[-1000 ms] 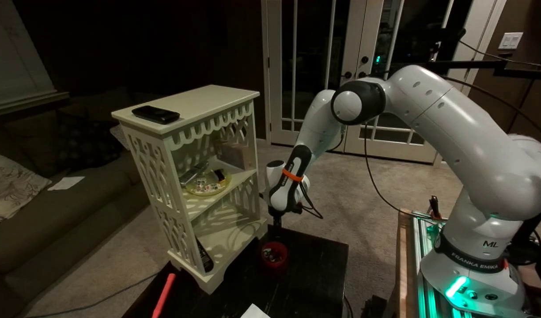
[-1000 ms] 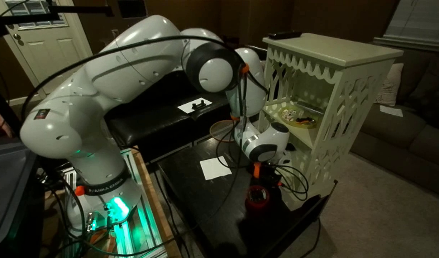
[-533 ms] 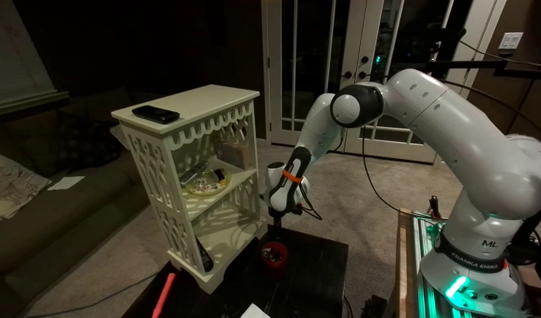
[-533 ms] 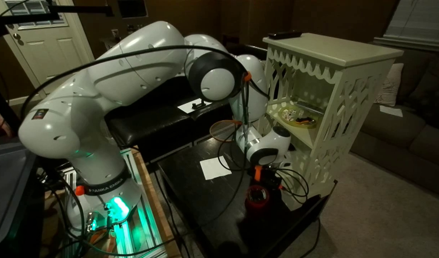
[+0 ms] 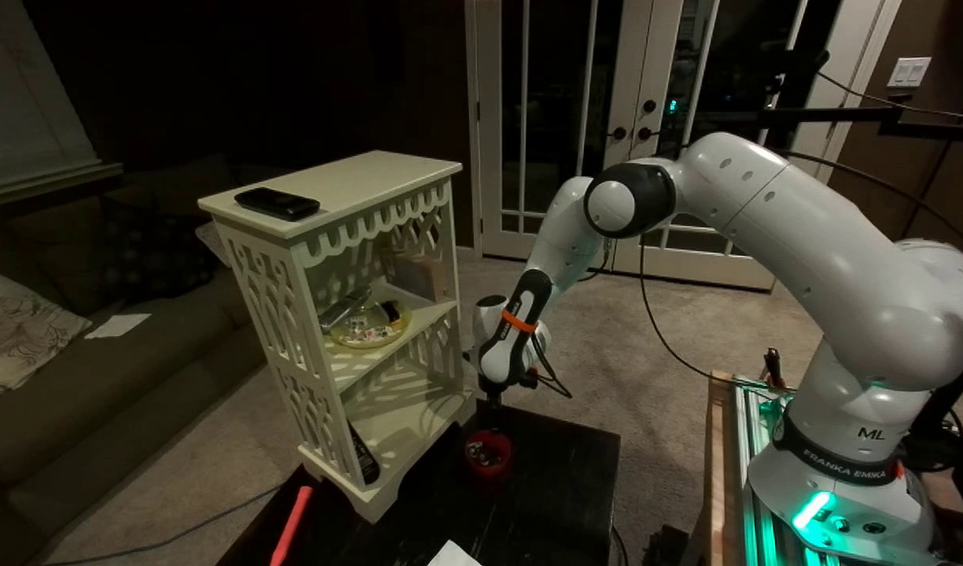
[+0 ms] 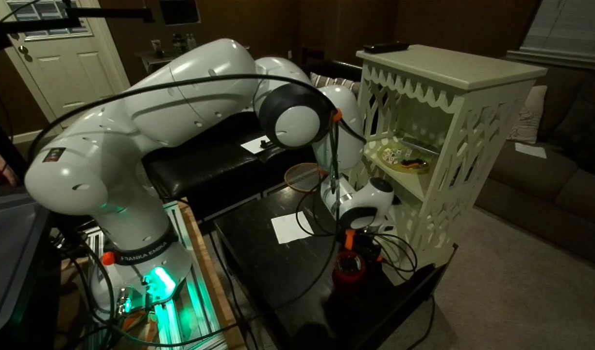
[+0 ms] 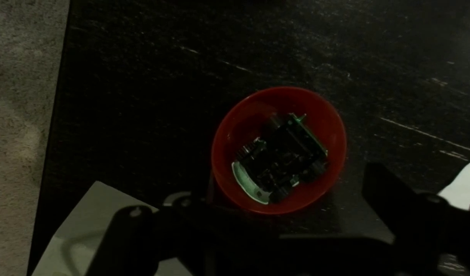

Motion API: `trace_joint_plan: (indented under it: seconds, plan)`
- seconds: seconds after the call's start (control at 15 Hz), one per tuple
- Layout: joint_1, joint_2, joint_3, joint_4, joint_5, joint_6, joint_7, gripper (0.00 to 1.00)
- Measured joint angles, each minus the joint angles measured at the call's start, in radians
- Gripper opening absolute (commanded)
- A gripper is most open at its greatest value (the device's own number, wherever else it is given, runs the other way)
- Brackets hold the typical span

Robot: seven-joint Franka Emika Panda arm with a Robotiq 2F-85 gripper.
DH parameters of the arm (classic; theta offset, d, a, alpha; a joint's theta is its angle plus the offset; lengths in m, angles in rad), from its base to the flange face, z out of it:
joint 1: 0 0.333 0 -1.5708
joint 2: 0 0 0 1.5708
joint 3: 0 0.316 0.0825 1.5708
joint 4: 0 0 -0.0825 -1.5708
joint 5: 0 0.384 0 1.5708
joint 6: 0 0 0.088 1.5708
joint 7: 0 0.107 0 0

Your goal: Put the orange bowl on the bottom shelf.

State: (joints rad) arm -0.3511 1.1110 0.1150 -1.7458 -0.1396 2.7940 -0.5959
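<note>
The bowl sits on the desk, with the bottom shelf near it and the jaws by its rim, spread wide and holding nothing, likely so it can fit in between and get picked up.

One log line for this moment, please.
bowl: on table, items inside | gripper: open, at bowl, no grasp seen | bottom shelf: holds dark object; bowl not yet placed
</note>
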Motion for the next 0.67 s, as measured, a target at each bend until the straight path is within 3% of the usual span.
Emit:
trace_joint_plan:
  seconds: [0.67]
  plan:
    - [-0.025, 0.162, 0.017, 0.186, 0.000, 0.067, -0.010, 1.00]
